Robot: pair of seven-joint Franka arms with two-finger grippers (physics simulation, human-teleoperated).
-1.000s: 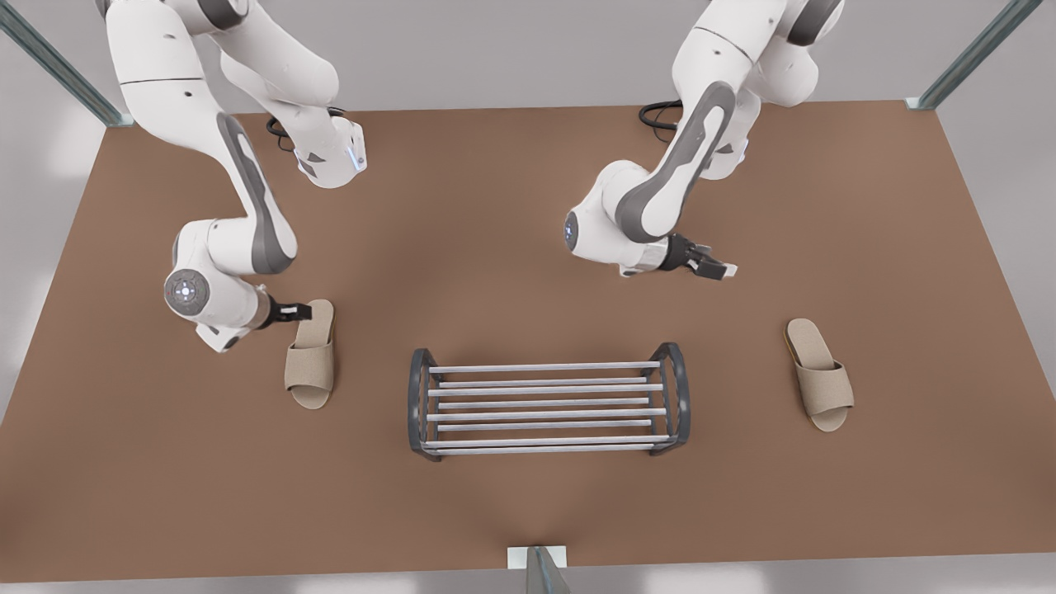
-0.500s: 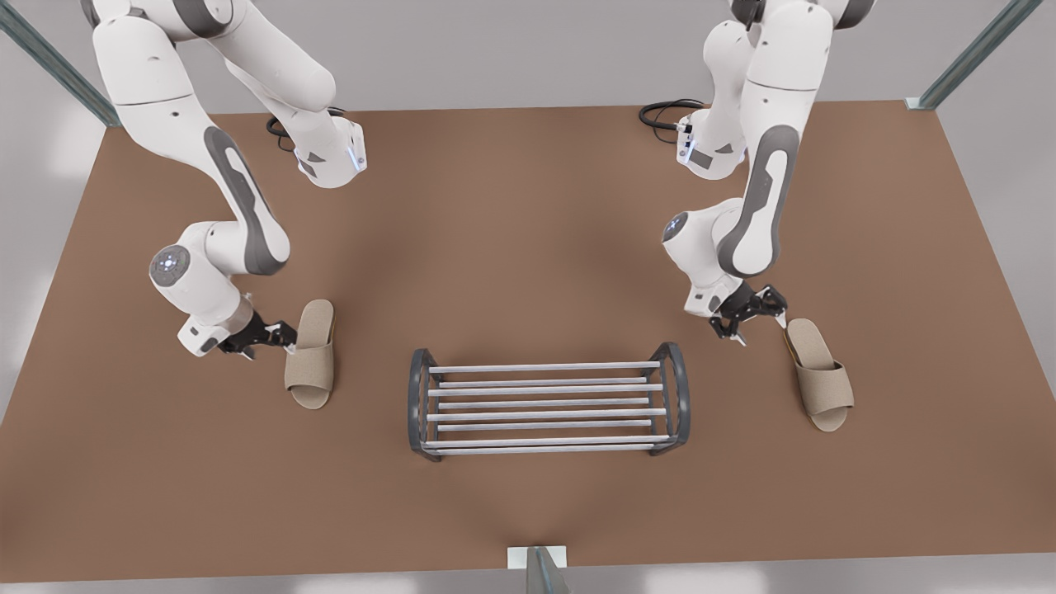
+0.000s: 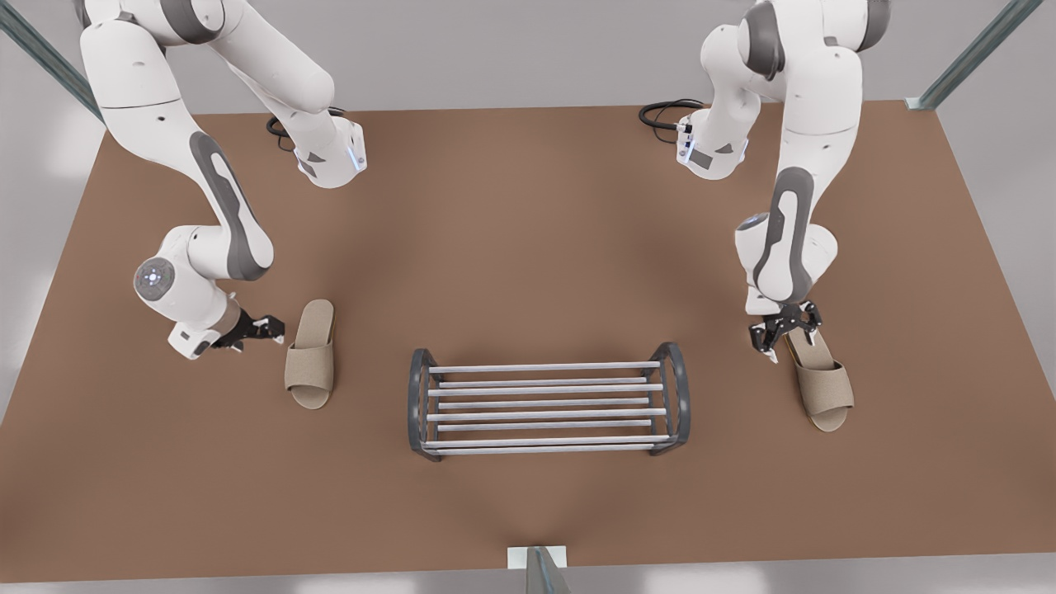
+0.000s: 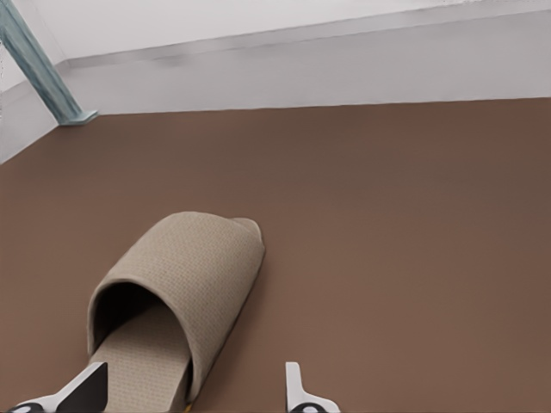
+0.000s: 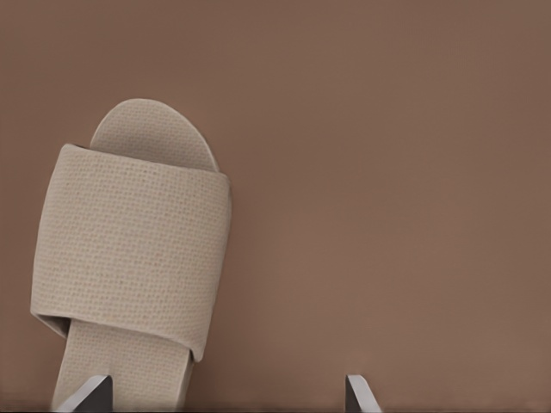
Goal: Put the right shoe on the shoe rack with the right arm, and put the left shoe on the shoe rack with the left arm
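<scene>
Brown table [image 3: 528, 206], shoe rack [image 3: 544, 400] in middle, no shoes on it. Right hand [image 3: 788, 334], fingers apart, has swung over heel of right slipper [image 3: 818, 375]. Left hand [image 3: 272, 326], fingers apart, has backed off beside left slipper [image 3: 310, 363]. Neither slipper gripped yet.

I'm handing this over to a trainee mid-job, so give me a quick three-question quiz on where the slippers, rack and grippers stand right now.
1. True or false: a slipper already lies on the shoe rack.
2. Which gripper hangs over the heel end of its slipper? A) left gripper B) right gripper C) neither
3. Fill in: the fingers of both grippers are ____.

Key:
1. False. The left slipper and the right slipper both lie on the table, one on each side of the rack.
2. B. The left gripper is low beside its slipper's heel, not over it.
3. Open.
</scene>
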